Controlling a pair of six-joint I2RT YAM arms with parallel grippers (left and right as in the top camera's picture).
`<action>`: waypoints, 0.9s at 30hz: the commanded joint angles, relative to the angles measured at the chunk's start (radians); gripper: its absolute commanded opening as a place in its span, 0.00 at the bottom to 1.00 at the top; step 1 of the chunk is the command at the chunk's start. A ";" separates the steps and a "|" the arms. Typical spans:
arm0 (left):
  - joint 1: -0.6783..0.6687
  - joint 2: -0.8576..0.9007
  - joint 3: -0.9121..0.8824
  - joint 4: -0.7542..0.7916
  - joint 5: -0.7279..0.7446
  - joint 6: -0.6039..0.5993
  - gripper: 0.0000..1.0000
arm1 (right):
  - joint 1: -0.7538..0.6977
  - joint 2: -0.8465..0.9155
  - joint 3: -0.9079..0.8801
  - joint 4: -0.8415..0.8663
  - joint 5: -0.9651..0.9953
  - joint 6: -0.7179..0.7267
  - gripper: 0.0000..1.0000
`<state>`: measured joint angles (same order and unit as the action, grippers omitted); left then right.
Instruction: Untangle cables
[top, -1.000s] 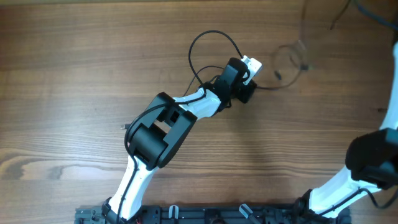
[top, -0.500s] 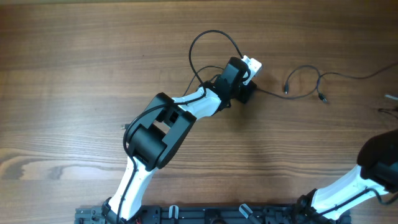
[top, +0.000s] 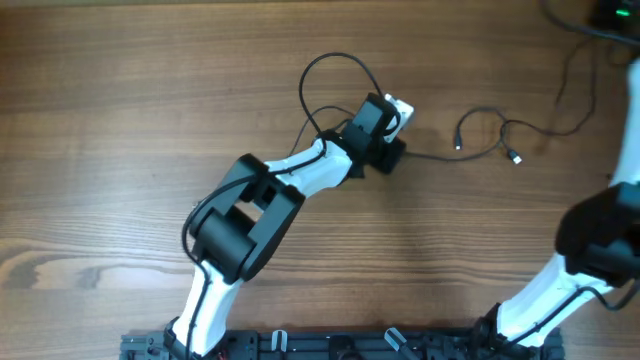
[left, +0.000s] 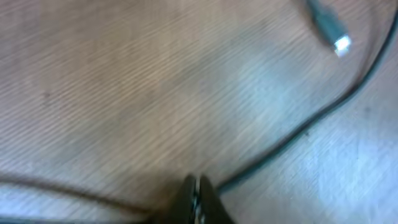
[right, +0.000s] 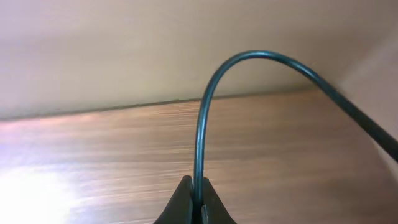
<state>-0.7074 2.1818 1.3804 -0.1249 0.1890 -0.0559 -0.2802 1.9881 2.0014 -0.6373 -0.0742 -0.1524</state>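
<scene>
left wrist: plug (left: 328, 26) blurred, type unreadable | right wrist: cable (right: 201, 130) cut off by right edge

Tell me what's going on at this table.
Two robot arms are working on thin black cables over a wooden table. The left pincer is shut on one near the table's middle, low against the wood. The right pincer is shut on one lifted off the table at the far right. Slack with small plug ends lies between them. Whether both hold the same cable is unclear.
</scene>
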 joint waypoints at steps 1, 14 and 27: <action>0.034 -0.045 -0.053 -0.157 -0.026 -0.013 0.04 | 0.155 0.002 0.001 -0.039 0.247 -0.076 0.05; 0.336 -0.155 -0.053 -0.747 -0.090 -0.001 0.04 | 0.234 0.040 -0.141 -0.364 0.000 0.347 1.00; 0.308 -0.431 -0.053 -0.563 0.084 -0.002 1.00 | 0.279 0.039 -0.483 -0.473 -0.230 0.969 1.00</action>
<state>-0.3889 1.7424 1.3266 -0.6834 0.2295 -0.0639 -0.0349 2.0109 1.6386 -1.1549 -0.1978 0.5976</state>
